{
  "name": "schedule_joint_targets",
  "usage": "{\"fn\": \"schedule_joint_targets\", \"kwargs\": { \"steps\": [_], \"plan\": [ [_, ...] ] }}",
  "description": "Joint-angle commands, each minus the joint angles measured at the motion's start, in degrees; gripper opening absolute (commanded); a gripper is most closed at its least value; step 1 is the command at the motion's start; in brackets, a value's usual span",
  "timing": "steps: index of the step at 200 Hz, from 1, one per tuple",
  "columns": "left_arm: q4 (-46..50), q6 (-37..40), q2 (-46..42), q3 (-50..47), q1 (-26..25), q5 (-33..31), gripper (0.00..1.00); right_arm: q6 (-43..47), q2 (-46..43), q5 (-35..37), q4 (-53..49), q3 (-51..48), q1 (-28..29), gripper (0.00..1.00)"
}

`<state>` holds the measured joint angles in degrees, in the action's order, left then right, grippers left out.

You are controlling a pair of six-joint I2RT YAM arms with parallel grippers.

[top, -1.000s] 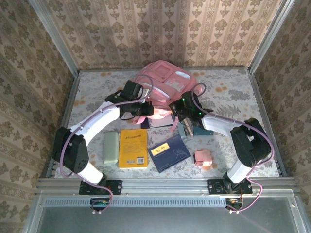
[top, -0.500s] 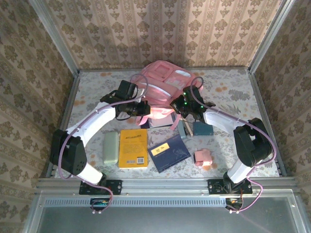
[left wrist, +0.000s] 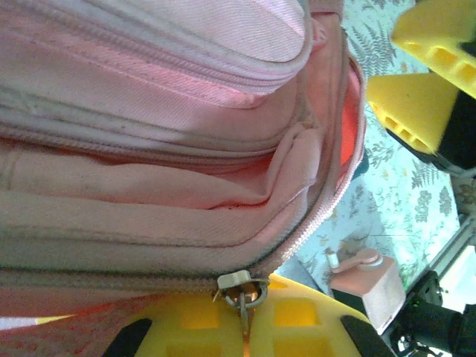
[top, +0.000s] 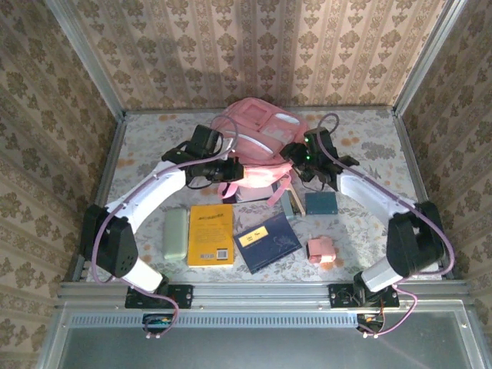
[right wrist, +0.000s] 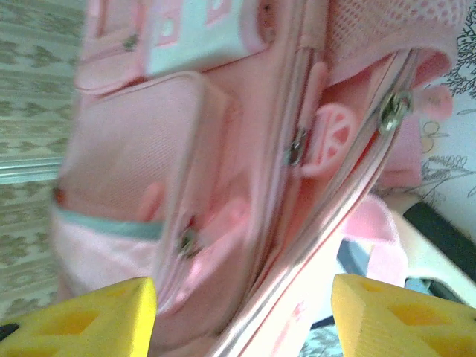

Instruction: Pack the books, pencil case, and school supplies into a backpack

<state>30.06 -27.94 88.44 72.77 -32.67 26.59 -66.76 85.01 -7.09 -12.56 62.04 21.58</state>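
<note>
Pink backpack [top: 257, 127] likely soft, floppy. Left fingers [left wrist: 297, 320] clenched on zip pull [left wrist: 239, 286]; right fingers [right wrist: 89, 316] released astride it; grip the stiffer zip rim [right wrist: 349, 178].

A floral-patterned tabletop [top: 369, 134] sits enclosed by damask-papered walls [top: 254, 46] and a metal frame rail [top: 261, 290].

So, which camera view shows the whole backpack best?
The top external view: nearly the whole backpack is visible there. The left wrist view shows its zip pull and open seam closely; the right wrist view shows blurred front pockets.
</note>
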Motion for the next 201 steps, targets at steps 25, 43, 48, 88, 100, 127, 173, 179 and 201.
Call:
{"fn": "schedule_joint_targets", "kwargs": {
  "steps": [25,43,48,88,100,127,173,179,201],
  "plan": [
    [-2.56,-1.50,2.71,6.24,-3.04,0.49,0.00,-10.58,-8.78,-3.99,2.39,-5.11,1.65,0.65],
    [-2.47,-1.68,3.43,7.48,-4.51,0.05,0.00,-13.91,-8.70,-5.06,4.63,-5.02,3.31,0.65],
    [-2.40,-1.82,3.64,7.83,-4.87,-0.13,0.00,-14.84,-8.40,-5.38,5.17,-4.87,3.75,0.65],
    [-1.94,-1.87,4.30,9.05,-6.63,-1.01,0.00,-19.16,-2.89,-6.18,7.79,-3.28,6.87,0.61],
    [-1.89,-1.85,4.19,9.14,-7.03,-1.01,0.00,-18.92,-1.50,-5.49,8.19,-2.41,7.19,0.58],
    [-1.34,-1.33,3.82,9.14,-7.66,-1.66,0.00,-15.20,1.55,-1.60,3.58,1.99,7.55,0.44],
    [1.40,0.61,3.27,8.71,-7.79,-3.23,0.00,-14.40,3.79,0.88,2.93,2.83,7.33,0.01],
    [1.86,0.92,3.19,8.70,-7.71,-3.65,0.00,-13.85,3.84,1.05,2.97,2.88,7.29,0.00],
    [3.99,2.53,2.46,8.45,-7.67,-5.45,0.00,-11.74,3.16,2.58,0.66,3.20,7.03,0.00]
  ]
}}
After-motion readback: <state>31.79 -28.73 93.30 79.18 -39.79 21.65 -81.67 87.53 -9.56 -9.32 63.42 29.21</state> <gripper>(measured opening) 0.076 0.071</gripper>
